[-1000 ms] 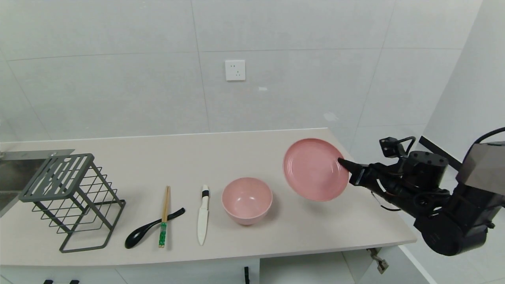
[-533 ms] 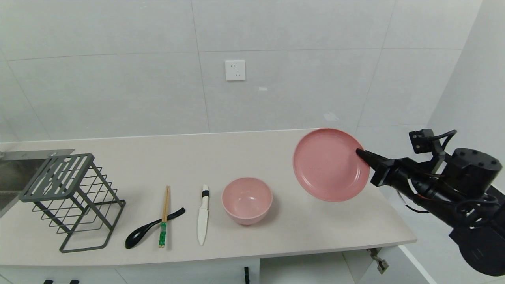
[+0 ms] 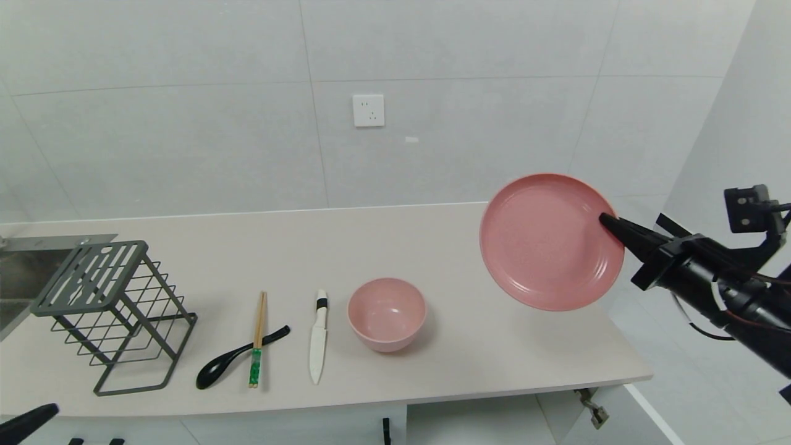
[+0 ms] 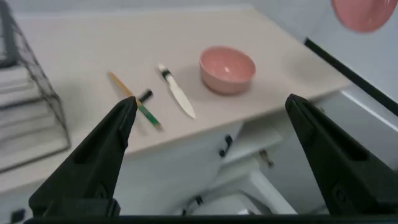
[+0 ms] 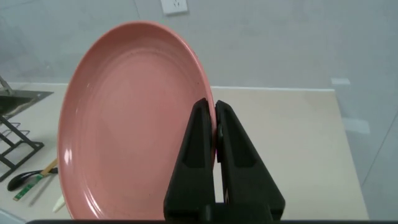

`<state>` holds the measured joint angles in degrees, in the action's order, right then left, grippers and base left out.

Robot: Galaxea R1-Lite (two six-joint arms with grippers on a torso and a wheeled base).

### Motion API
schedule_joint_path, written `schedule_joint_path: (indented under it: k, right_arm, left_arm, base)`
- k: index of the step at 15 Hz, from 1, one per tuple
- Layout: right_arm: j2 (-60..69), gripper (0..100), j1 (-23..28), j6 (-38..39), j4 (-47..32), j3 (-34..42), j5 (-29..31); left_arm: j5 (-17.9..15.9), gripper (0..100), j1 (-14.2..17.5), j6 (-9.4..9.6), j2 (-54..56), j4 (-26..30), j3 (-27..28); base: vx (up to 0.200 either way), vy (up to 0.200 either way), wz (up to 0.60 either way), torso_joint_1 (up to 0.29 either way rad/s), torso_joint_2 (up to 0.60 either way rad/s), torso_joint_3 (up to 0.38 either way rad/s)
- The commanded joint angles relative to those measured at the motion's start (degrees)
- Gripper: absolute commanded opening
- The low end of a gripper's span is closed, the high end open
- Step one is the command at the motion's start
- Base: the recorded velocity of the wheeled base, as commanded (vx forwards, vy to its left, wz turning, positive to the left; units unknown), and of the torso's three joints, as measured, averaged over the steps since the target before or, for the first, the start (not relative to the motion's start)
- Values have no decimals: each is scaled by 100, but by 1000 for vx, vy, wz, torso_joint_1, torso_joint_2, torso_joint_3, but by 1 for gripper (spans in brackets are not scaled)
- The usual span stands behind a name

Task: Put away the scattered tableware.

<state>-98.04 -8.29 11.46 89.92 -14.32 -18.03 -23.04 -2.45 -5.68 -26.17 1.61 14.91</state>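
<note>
My right gripper (image 3: 607, 220) (image 5: 211, 112) is shut on the rim of a pink plate (image 3: 549, 241) (image 5: 130, 118), holding it tilted in the air above the counter's right end. On the counter (image 3: 371, 247) lie a pink bowl (image 3: 387, 313) (image 4: 227, 68), a white knife (image 3: 318, 337) (image 4: 176, 91), wooden chopsticks (image 3: 257, 338) (image 4: 134, 99) and a black spoon (image 3: 238, 357). My left gripper (image 4: 208, 118) is open, high above the counter's front edge, nothing between its fingers; one fingertip (image 3: 28, 421) shows at the bottom left.
A dark wire dish rack (image 3: 111, 306) stands at the counter's left, with a sink (image 3: 18, 272) behind it. A wall socket (image 3: 368, 110) sits on the tiled wall. The counter ends just right of the plate, with cabinet fronts (image 3: 296, 429) below.
My right gripper has lifted the pink plate higher and further to the right. The left gripper's fingertip has come into the head view at the bottom left.
</note>
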Motion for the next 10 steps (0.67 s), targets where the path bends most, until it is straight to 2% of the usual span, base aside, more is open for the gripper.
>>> schedule_joint_path:
  k: [1,2,4,5,6,8,10]
  right_arm:
    - [470,0,240,-21,8,17,-166]
    - [584,0,363,-30,8,17,-315]
    - [610,0,363,-47,8,26,-342]
    - [698,0,363,-65,8,105,-350]
    - [760,0,354,-65,8,149,-350]
    - [900,0,363,-56,8,140,-368]
    - [892,0,363,-56,8,140,-368]
  left_arm:
    - [-333,100,-344,-56,-1988,-319,-146]
    - [-315,100,-370,-126,-2647,-917,-129]
    - [-78,100,-335,-205,-3333,-1031,21]
    - [45,100,-379,-249,-4071,-1119,223]
    - [63,100,-467,-232,-4432,-1198,390]
    - [89,100,-854,-249,-5135,-1286,715]
    - [72,100,-977,-214,-5732,-1620,917]
  base:
    - [0,0,0,0,0,0]
    - [0,0,0,0,0,0]
    - [0,0,0,0,0,0]
    - [0,0,0,0,0,0]
    - [0,0,0,0,0,0]
    - [0,0,0,0,0,0]
    - [0,0,0,0,0,0]
